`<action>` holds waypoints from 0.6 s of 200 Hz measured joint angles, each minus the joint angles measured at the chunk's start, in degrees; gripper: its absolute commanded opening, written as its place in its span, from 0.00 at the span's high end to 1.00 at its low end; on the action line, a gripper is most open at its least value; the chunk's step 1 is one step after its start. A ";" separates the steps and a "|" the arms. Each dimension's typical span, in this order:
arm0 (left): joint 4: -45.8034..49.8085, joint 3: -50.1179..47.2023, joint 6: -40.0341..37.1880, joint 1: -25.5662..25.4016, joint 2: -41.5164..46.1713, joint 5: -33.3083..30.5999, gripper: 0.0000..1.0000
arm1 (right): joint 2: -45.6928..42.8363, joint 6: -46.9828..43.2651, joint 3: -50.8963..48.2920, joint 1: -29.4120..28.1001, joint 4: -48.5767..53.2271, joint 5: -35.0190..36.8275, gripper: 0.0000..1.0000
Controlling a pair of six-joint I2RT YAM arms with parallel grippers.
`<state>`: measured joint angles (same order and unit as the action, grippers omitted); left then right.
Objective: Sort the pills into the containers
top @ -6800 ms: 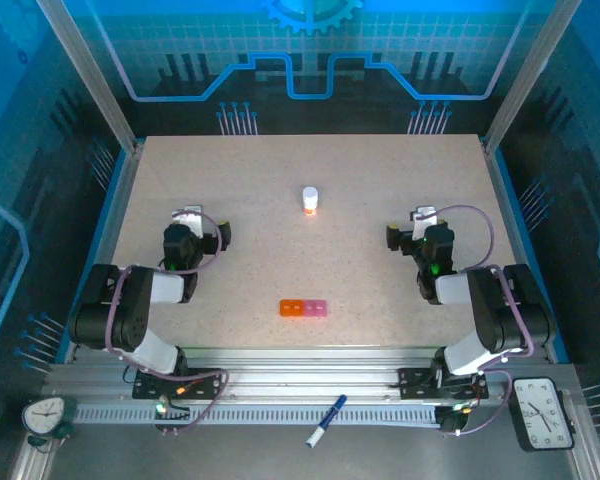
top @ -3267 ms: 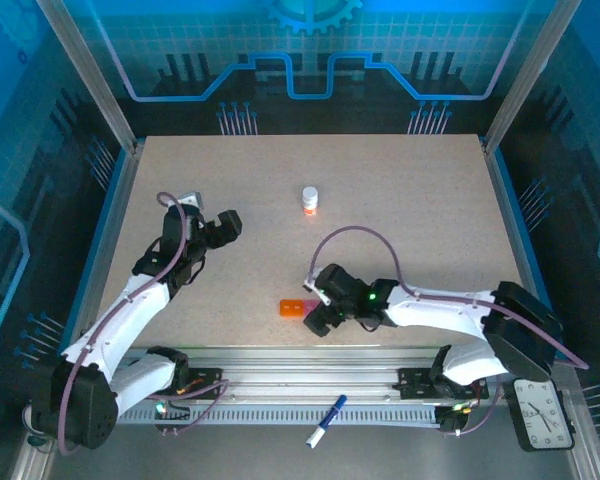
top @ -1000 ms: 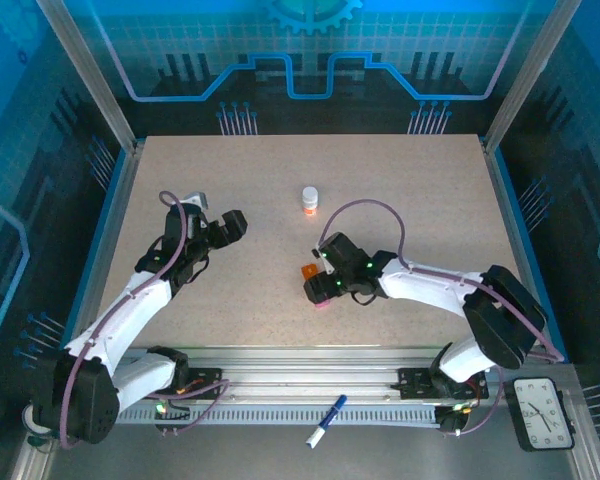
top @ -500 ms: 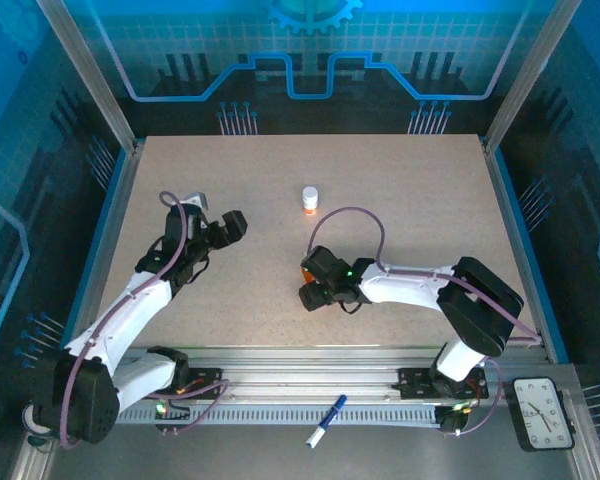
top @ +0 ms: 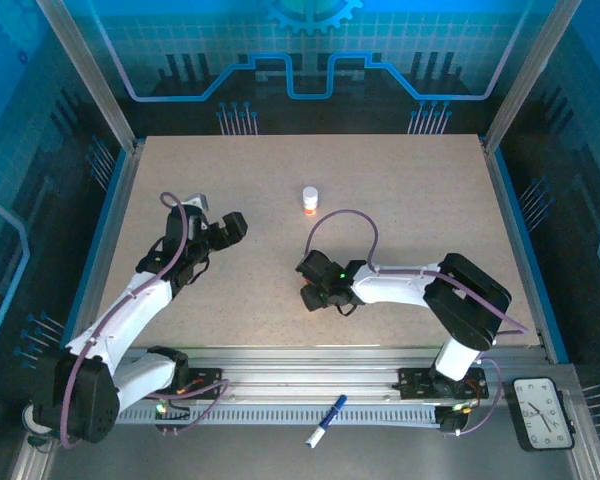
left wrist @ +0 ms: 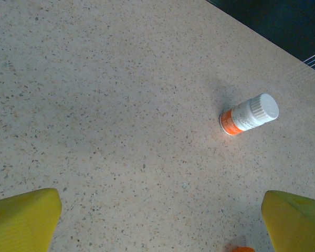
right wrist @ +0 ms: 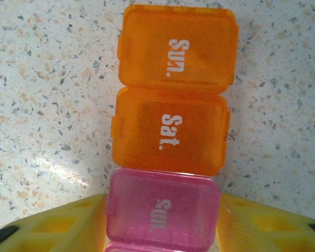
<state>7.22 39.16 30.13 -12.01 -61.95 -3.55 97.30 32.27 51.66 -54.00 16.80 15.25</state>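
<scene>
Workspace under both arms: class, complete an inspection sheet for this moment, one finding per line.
Surface: speckled table, no loose pills seen.
Job's things: pill organiser strip, orange cells marked Sun. and Sat., then pink, lids closed; white-capped bottle upright, apart from it.
Clutter: pen on the front rail; clocks at both near corners.
Grippers: left gripper open, holding nothing; right gripper flanks the strip's pink end, grip unconfirmed.
Cables: purple cable arches over the right arm, another runs along the left.
Surroundings: blue-lit panels behind an aluminium frame.
</scene>
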 measured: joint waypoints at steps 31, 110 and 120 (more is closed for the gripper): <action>-0.02 0.00 0.98 0.00 -0.15 -0.02 0.01 | 0.22 -0.48 0.04 0.02 -0.24 0.68 0.60; -0.20 0.74 4.57 -0.07 -0.15 5.77 0.01 | -8.07 -6.93 -0.33 9.29 -4.66 -8.98 0.71; -0.74 0.94 4.96 -0.31 -0.15 8.35 0.01 | -10.14 -7.56 -0.33 11.10 -5.64 -10.97 0.71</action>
<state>6.48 40.10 35.09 -12.32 -62.11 4.80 87.15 24.71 51.33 -42.89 11.16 4.27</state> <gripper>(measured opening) 0.989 0.406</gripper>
